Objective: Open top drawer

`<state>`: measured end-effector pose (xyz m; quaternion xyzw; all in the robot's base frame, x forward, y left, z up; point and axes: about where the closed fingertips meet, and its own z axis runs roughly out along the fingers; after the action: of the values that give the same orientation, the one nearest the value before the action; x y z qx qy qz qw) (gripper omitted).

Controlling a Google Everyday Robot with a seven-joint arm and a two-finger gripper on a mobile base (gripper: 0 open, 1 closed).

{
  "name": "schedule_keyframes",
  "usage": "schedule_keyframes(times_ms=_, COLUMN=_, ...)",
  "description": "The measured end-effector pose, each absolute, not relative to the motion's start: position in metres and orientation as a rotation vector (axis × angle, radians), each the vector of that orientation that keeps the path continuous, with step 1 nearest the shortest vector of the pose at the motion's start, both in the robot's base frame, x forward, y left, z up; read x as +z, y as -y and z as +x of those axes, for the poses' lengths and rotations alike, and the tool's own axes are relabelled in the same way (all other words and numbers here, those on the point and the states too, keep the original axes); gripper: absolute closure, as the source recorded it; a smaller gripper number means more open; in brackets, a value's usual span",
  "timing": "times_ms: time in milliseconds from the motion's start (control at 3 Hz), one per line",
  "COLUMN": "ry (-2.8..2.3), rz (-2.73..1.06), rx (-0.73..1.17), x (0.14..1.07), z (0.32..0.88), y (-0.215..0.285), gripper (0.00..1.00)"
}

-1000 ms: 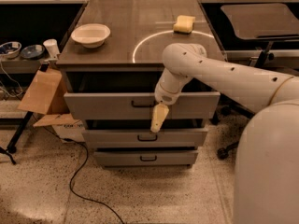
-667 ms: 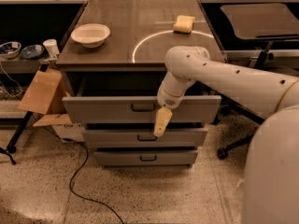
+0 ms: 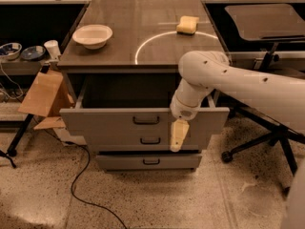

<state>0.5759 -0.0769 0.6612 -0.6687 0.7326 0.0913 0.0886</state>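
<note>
The top drawer is the widest grey drawer under the dark countertop. It stands pulled out towards me, its plain grey inside showing as a dark gap behind the front. Its small black bar handle sits at the centre of the front. My gripper hangs pointing down in front of the drawer front, right of the handle and apart from it. It holds nothing that I can see. Two shorter grey drawers sit below, shut.
On the countertop stand a white bowl at the left and a yellow sponge at the back right. A cardboard box leans at the left. A black cable lies on the floor. A chair base is at the right.
The top drawer has come further out towards me. My gripper has moved towards me and to the right, away from the handle.
</note>
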Motion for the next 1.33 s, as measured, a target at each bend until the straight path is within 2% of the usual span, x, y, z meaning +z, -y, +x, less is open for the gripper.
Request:
schedule_keyframes(times_ms=333, ry=-2.172, rz=-2.025, rx=0.258, x=0.670, z=0.554, y=0.090, gripper=0.18)
schedule_keyframes(times_ms=667, ry=-2.167, rz=-2.039, rx=0.247, x=0.675, z=0.542, y=0.098, gripper=0.42)
schedule_keyframes(times_ms=1000, ry=-2.165, rz=-2.050, rx=0.245, x=0.678, z=0.535, y=0.102, gripper=0.73)
schedule_keyframes(times_ms=1333, ry=-2.165, rz=-2.050, rx=0.245, x=0.678, z=0.535, y=0.102, gripper=0.96)
